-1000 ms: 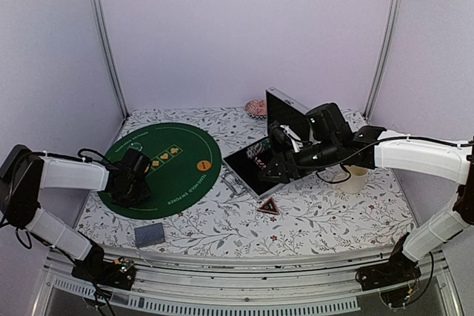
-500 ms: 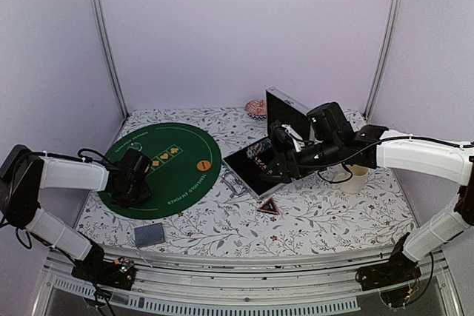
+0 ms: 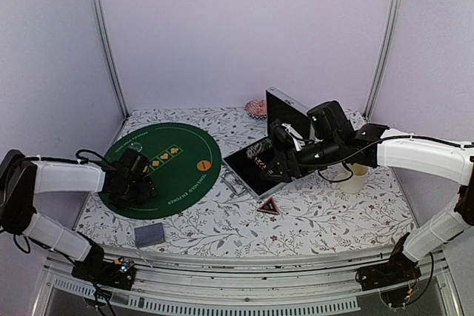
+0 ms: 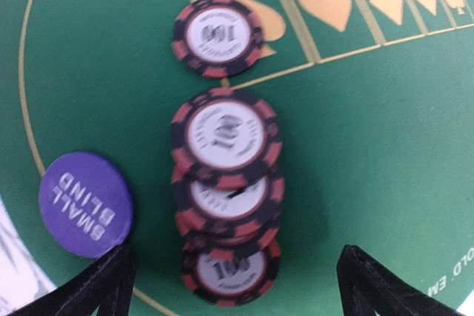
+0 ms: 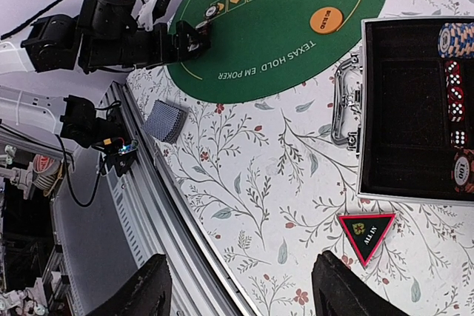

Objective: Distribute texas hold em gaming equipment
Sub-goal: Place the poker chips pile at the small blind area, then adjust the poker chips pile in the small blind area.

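Note:
On the green poker mat, a leaning, spilled stack of red-and-black striped poker chips lies between the fingers of my left gripper. The jaws stand wide open and clear of the chips. One more chip lies flat just beyond the stack. In the top view the left gripper sits low at the mat's left edge. My right gripper hangs open and empty above the tablecloth, beside the open case. The grey-blue card deck lies near the front edge. The orange button rests on the mat.
A purple "small blind" disc sits left of the chips. The case holds more chips and red dice. A black "all in" triangle lies in front of it. A cream mug stands at right.
My left gripper has opened and let go of the chip stack, which now rests leaning on the mat. The right arm has barely shifted.

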`<state>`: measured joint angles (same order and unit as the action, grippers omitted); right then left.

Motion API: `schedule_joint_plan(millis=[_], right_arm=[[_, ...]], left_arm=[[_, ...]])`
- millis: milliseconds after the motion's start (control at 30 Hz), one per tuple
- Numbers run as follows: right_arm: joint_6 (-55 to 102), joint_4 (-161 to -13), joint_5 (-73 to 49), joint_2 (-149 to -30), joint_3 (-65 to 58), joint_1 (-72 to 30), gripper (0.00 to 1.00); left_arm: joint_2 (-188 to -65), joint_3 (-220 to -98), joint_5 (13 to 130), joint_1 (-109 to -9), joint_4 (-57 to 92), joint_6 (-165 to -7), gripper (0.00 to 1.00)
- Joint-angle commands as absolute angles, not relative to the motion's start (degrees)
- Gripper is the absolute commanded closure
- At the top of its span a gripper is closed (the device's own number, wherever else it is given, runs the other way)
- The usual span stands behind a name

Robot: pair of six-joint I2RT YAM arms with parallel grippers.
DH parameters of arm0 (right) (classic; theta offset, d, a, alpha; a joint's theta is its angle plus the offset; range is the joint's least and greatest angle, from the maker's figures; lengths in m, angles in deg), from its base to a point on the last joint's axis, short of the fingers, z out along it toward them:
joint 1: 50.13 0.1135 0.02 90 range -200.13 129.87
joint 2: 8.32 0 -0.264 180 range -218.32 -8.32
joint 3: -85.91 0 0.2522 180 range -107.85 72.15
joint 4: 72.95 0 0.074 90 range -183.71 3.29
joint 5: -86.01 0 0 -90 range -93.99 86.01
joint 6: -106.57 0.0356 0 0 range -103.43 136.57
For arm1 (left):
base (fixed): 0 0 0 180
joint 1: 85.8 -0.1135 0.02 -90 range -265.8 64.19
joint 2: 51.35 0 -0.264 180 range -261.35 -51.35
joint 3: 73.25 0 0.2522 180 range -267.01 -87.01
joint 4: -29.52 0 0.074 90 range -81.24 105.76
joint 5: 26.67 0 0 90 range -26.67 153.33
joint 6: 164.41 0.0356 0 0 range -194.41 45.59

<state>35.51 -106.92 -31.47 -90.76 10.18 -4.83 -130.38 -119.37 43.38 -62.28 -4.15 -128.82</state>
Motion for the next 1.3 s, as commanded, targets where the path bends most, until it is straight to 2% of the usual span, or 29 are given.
schedule_joint_plan(millis=[0, 167, 267, 333, 400, 467, 533, 667, 933, 1033, 1200, 1267], right_arm=[[34.7, -107.56, -30.78, -89.27, 8.09, -5.21, 0.34], [34.54, -107.62, -30.71, -89.32, 8.18, -5.25, 0.33], [34.55, -107.63, -30.73, -89.0, 8.55, -5.21, 0.33], [34.51, -107.59, -30.63, -88.63, 8.98, -5.21, 0.33], [34.51, -107.59, -30.54, -88.21, 9.27, -5.21, 0.34], [34.5, -107.67, -30.51, -87.92, 9.55, -5.2, 0.33], [34.5, -107.63, -30.36, -87.66, 9.67, -5.17, 0.33], [34.66, -107.78, -30.22, -87.34, 10.2, -5.15, 0.33], [35.01, -108.06, -30.02, -86.34, 11.11, -5.22, 0.33], [35.03, -108.22, -29.84, -85.96, 11.24, -5.22, 0.33], [35.06, -108.34, -29.8, -85.85, 11.35, -5.24, 0.33], [35.03, -108.33, -29.74, -85.96, 11.33, -5.18, 0.33]], left_arm=[[-126.19, -121.22, 42.1, -62.02, -12.98, -129.41, 0.02], [-121.75, -127.09, 38.06, -63.41, -13.74, -122.38, 0.02], [-121.19, -129.35, 38.77, -67.8, -11.13, -117.21, 0.04], [-121.89, -129.98, 41.4, -71.85, -8.45, -114.33, 0.12], [-124.04, -130.84, 43.71, -75.7, -6.27, -111.98, 0.28], [-126.75, -132.26, 45.58, -78.53, -4.36, -110.0, 0.38], [-130.06, -134.05, 46.65, -79.92, -3.06, -108.14, 0.4], [-137.86, -137.89, 49.2, -81.99, -2.13, -105.95, 0.37], [-149.5, -139.72, 52.41, -83.05, 0.33, -105.36, 0.4], [-152.02, -139.59, 52.77, -83.1, 0.93, -105.41, 0.45], [-152.95, -138.34, 55.03, -82.95, 0.84, -105.73, 0.59], [-152.04, -136.91, 55.43, -82.71, 0.92, -105.92, 0.6]])
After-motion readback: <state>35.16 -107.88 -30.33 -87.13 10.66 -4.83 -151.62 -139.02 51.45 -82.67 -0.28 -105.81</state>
